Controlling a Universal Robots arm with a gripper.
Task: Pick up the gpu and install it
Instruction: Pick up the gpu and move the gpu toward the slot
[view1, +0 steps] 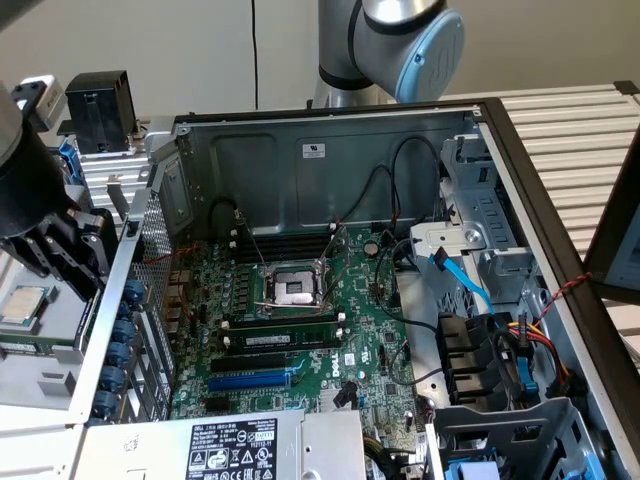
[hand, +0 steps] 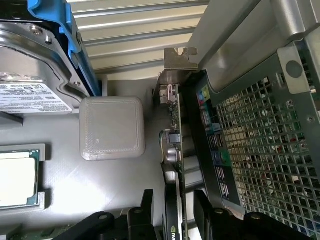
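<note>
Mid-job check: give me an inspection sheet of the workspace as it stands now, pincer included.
Surface: grey tray beside the open computer case.
Job's things: gpu stands on edge next to the case's perforated wall; not yet installed.
Clutter: processor chip, hard drive, grey square block.
Pincer: open, one finger on either side of the gpu; contact cannot be told.
Cables: blue cable and black cables inside the case.
Surroundings: motherboard in the case, slatted surface behind it.
</note>
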